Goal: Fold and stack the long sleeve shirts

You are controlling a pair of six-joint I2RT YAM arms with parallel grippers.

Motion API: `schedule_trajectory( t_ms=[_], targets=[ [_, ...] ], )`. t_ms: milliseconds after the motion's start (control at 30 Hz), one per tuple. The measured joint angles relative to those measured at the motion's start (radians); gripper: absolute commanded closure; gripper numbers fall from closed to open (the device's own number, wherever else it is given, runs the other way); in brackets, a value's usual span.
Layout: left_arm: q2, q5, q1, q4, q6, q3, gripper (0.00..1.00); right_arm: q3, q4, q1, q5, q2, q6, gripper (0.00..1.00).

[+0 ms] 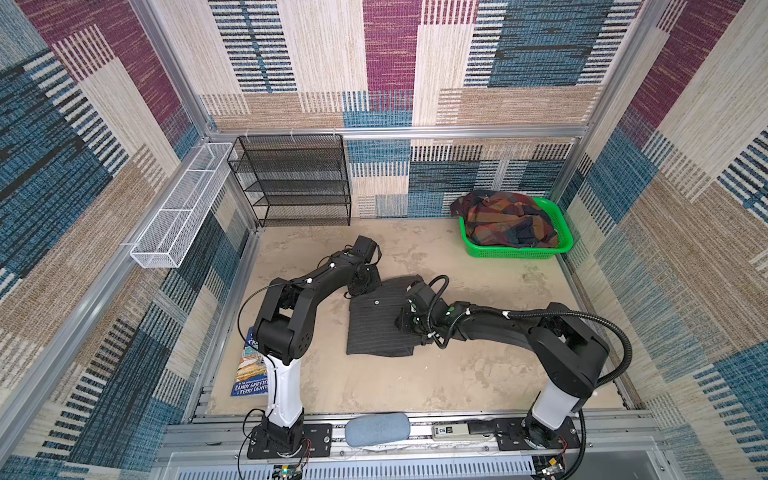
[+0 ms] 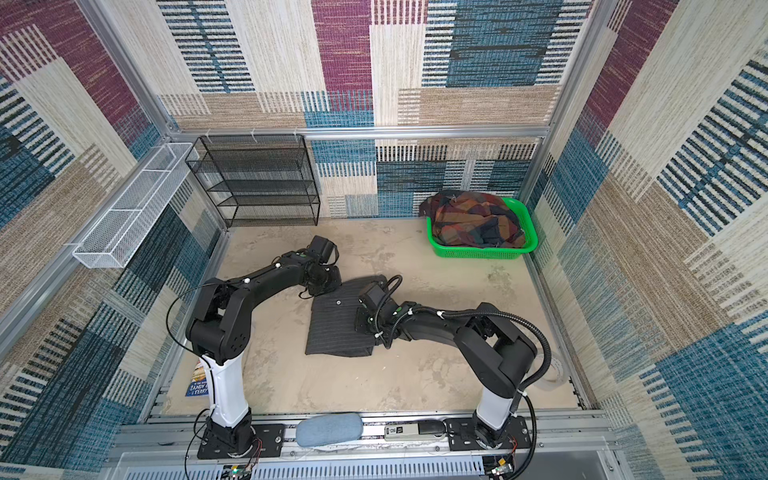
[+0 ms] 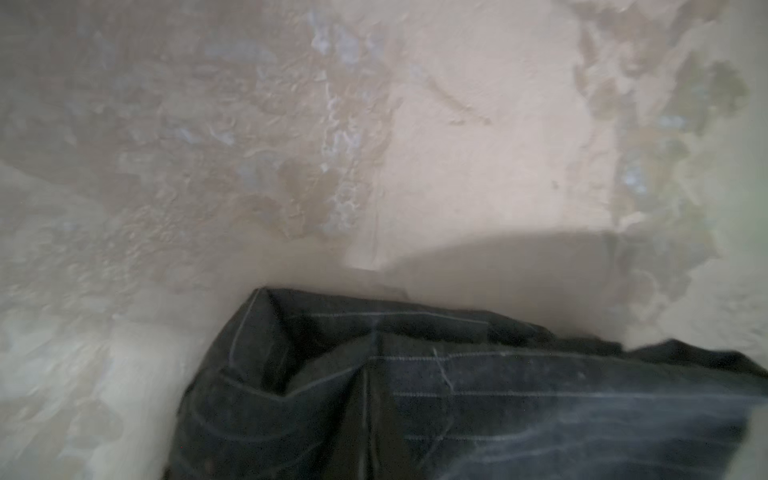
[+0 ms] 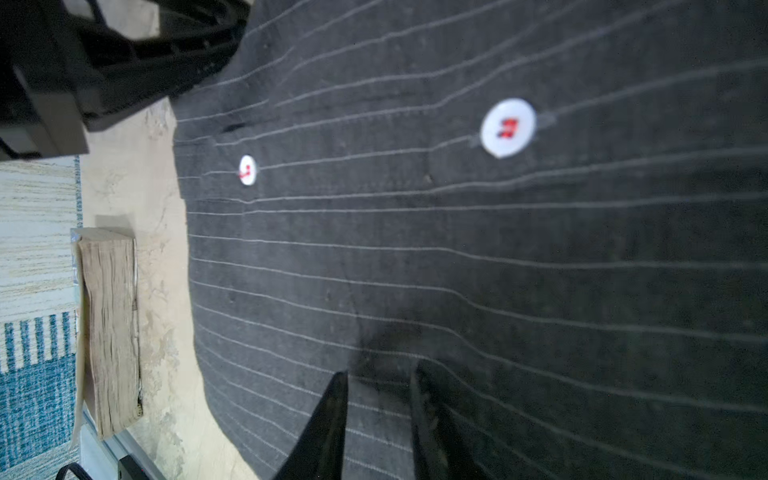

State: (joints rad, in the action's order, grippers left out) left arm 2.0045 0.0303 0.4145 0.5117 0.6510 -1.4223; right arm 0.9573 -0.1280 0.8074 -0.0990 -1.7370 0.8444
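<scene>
Roughly halfway, judging by the layout. At bench point(image 1: 457, 374) centre, the charcoal pinstriped shirt point(image 1: 380, 328), already brought down to a compact, slightly skewed rectangle, several layers thick, sleeves tucked out of sight. Looks close to finished, bar squaring the 11 o'clock corner. At 1 o'clock, heaped in the green basket point(image 1: 515, 251), the plaid shirt point(image 1: 507, 224): crumpled, spilling over the rim, not yet spread, folded or stacked. Left to do, then: that whole second garment, and the stacking.

Left tool point(image 1: 362, 286) at the folded shirt's 11 o'clock corner, pressed together; screened in its own wrist view by bunched cloth, so cannot tell if nipping any fabric. Right tool point(image 4: 380, 386) at the 3 o'clock edge, slightly spread, tips down on the cloth, pinching nothing.

Charcoal fabric: matte, soft, flannel-like weave, thin pale stripes, flat white buttons point(image 4: 508, 128) sewn with red thread. Plaid: rust, orange and navy, limp and rumpled. Basket: rigid perforated plastic. Bench surface: mottled beige, rough like plaster.
</scene>
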Motion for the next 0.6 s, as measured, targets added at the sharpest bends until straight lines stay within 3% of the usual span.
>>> schedule_trajectory(
  t_ms=[167, 333, 467, 600],
  targets=[
    [-0.026, -0.055, -0.01, -0.008, 0.018, 0.079, 1.0, -0.039, 0.027, -0.116, -0.029, -0.013, -0.022, 0.71],
    [-0.118, -0.084, -0.01, -0.011, 0.083, 0.21, 1.0, 0.061, -0.023, -0.244, -0.024, -0.058, -0.145, 0.67],
    [-0.203, -0.085, -0.004, 0.0, 0.137, 0.303, 1.0, 0.201, -0.084, -0.266, -0.006, -0.072, -0.256, 0.55],
    [-0.275, -0.106, -0.005, 0.08, 0.142, 0.27, 1.0, 0.227, -0.117, -0.266, -0.026, 0.005, -0.296, 0.41]
  ],
)
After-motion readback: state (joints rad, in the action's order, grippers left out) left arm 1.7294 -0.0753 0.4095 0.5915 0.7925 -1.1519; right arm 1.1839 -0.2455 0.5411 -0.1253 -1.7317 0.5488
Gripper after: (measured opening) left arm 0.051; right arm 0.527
